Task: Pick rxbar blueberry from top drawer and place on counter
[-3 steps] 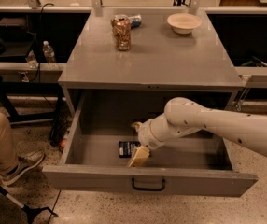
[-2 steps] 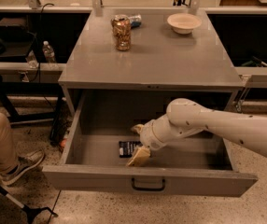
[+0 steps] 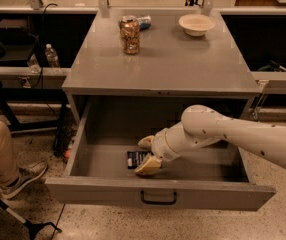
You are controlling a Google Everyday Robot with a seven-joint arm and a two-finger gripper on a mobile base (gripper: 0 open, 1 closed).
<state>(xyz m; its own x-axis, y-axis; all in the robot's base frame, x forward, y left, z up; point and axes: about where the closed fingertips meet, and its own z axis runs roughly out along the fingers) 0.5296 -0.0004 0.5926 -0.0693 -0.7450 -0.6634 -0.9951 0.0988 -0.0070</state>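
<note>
The top drawer is pulled out, with a black handle on its front panel. The rxbar blueberry, a dark navy packet with white print, lies flat on the drawer floor near the front. My gripper reaches down into the drawer from the right on a white arm. Its two tan fingers stand apart, one behind and one in front of the packet's right end. The packet still rests on the drawer floor. The grey counter is above.
On the counter stand a brown can, a small item behind it and a white bowl. A person's leg and shoe are at the left. A water bottle sits on the left shelf.
The gripper has stayed at the packet in the drawer. Its rear finger has come slightly closer to the packet. The packet has not moved.
</note>
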